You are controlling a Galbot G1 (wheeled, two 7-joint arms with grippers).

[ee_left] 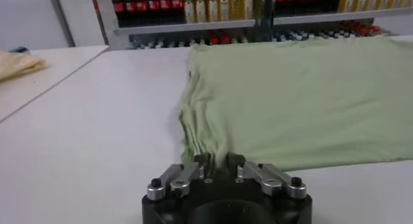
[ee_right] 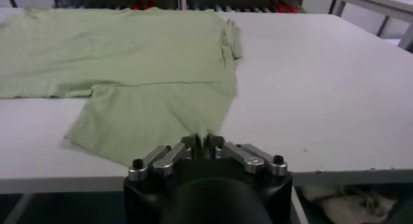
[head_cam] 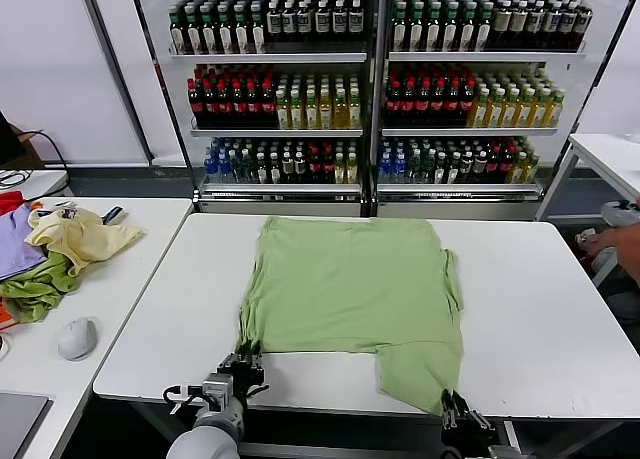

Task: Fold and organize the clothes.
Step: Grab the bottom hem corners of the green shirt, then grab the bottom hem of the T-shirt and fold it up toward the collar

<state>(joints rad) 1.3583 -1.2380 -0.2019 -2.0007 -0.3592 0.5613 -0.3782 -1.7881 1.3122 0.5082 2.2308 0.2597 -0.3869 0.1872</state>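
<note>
The light green T-shirt (head_cam: 350, 289) lies spread on the white table (head_cam: 540, 309), plain side up, with one part hanging down towards the front edge at the right. My left gripper (head_cam: 243, 364) is shut on the bunched near-left corner of the shirt (ee_left: 213, 135) at the table's front. My right gripper (head_cam: 452, 409) is shut on the near-right corner of the shirt (ee_right: 161, 109) at the front edge. The printed graphic is hidden.
A heap of pale yellow, darker green and purple garments (head_cam: 50, 254) and a grey mouse (head_cam: 77, 337) lie on the left side table. Drink shelves (head_cam: 370, 89) stand behind. A person's hand (head_cam: 610, 241) shows at the right edge.
</note>
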